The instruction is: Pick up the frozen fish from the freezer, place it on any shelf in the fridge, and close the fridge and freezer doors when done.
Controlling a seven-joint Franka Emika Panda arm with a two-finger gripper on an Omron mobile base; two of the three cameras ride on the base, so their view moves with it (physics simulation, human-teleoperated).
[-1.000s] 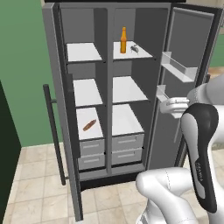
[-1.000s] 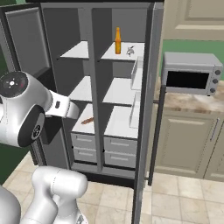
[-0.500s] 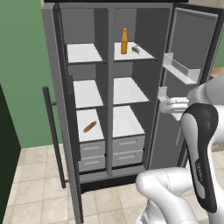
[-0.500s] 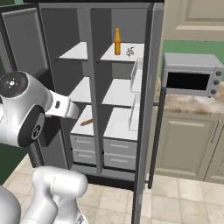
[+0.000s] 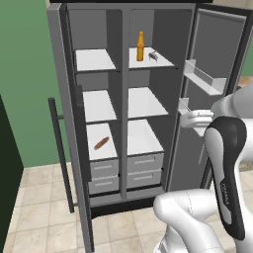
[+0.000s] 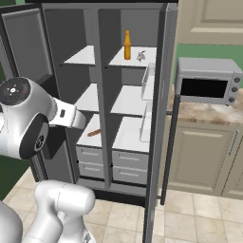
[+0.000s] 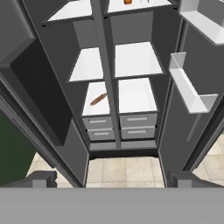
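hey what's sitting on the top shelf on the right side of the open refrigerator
On the top right shelf stand an orange bottle and, just to its right, a tiny grey shrimp-like thing, apart from each other. Nothing else shows there; the shelf's back corners are in plain sight.

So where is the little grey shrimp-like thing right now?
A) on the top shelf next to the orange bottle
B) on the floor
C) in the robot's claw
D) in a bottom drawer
A: the shrimp-like thing lies on the top right shelf beside the orange bottle.
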